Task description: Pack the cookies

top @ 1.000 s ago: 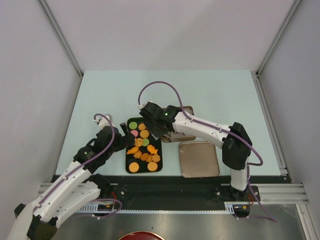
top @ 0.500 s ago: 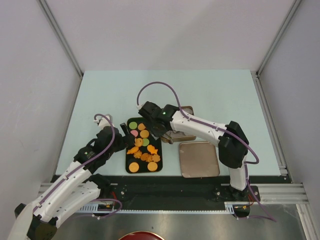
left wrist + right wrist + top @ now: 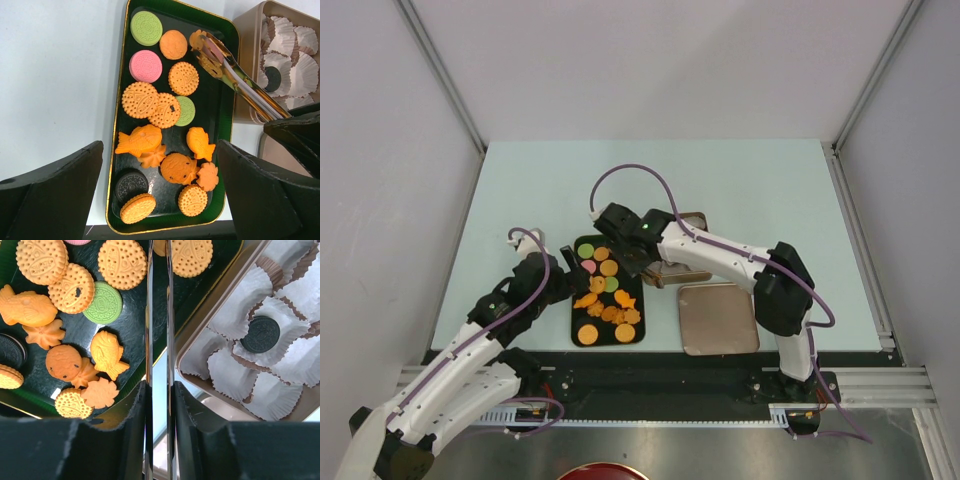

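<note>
The pale table [image 3: 740,190] carries a long black tray [image 3: 223,117], whose long axis runs from the arms' bases toward the far side. All places below are given from this tray.

A flat tan lid [image 3: 718,318] lies just beside the tray's near right. A tan box [image 3: 246,35] of white paper cups [image 3: 305,75] sits beside its far right, and one dark cookie [image 3: 261,334] lies flat in a cup.

The cookies [image 3: 165,110] lie flat inside the tray in loose rows. Green and pink discs are at the far left, round orange ones are in the middle, and a dark one is at the near left corner. One fish-shaped cookie [image 3: 140,141] lies with its long axis across the tray. A smaller fish [image 3: 200,144] lies more nearly along it.

The left gripper [image 3: 160,142] hangs over the tray's left edge with its jaws spread wide and nothing between them.

The right gripper [image 3: 159,390] clamps a pair of metal tongs [image 3: 235,75], whose blades are squeezed almost together. The tongs slant from above the box toward the tray's far right corner, where their tips meet an orange cookie [image 3: 196,38]. Whether it is pinched I cannot tell.
</note>
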